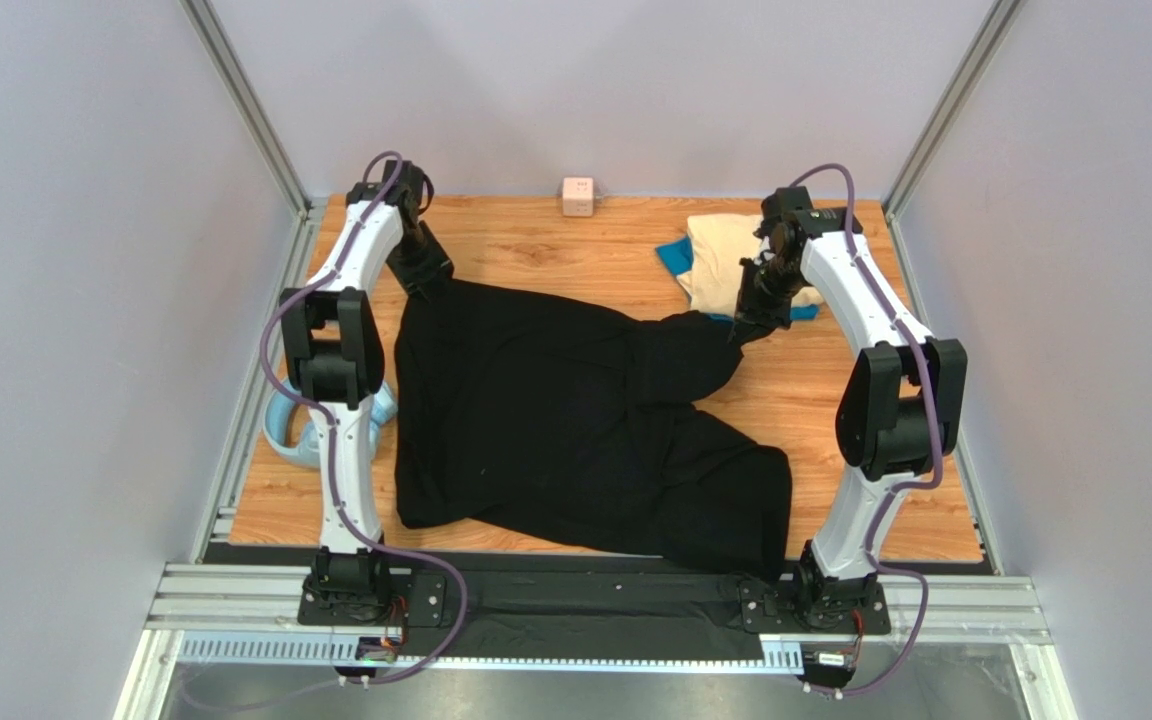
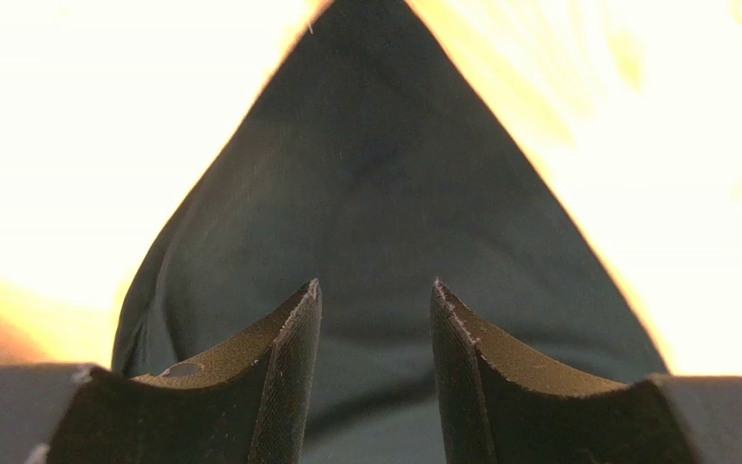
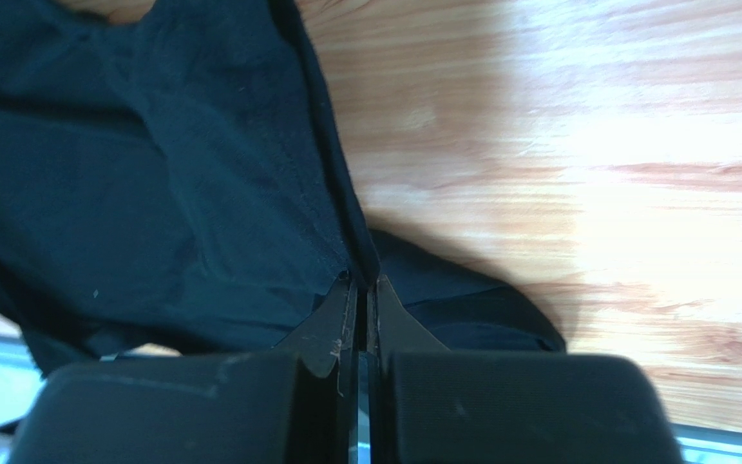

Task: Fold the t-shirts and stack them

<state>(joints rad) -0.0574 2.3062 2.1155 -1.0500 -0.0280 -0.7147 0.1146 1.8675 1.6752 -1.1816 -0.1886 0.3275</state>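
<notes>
The black t-shirt (image 1: 567, 428) lies spread and rumpled across the middle of the wooden table. My left gripper (image 1: 428, 275) is at the shirt's far left corner; in the left wrist view its jaws (image 2: 375, 285) stand apart over a pointed corner of the black cloth (image 2: 375, 174). My right gripper (image 1: 749, 321) is at the shirt's far right corner, and in the right wrist view it (image 3: 365, 280) is shut on a hemmed edge of the black shirt (image 3: 152, 174). The cream-beige t-shirt (image 1: 729, 267) lies folded at the far right on the blue t-shirt (image 1: 672, 257), which shows only as a strip.
A small pink cube (image 1: 578, 195) sits at the table's far edge. A light-blue plastic ring (image 1: 291, 431) lies at the left edge behind my left arm. Grey walls and metal posts close in the table (image 1: 823, 405) on three sides.
</notes>
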